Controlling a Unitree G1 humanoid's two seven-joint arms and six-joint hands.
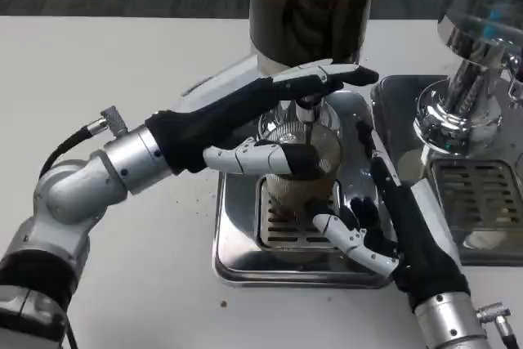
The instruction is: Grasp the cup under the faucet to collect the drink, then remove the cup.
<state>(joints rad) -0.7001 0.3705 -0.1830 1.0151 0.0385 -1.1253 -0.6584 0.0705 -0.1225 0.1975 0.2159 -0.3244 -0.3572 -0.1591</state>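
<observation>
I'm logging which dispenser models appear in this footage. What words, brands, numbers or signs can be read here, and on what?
None: no legible text on the dark dispenser, the cup, the drip tray, or the chrome machine on the right.

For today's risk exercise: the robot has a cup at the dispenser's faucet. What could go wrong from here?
1. The left hand reaches over the faucet while its fingers are spread open; lifting could knock the spout.
2. The right hand rests close beside the cup on the drip tray; the two hands could collide.
3. Tilting the cup may spill drink onto the tray.
</observation>
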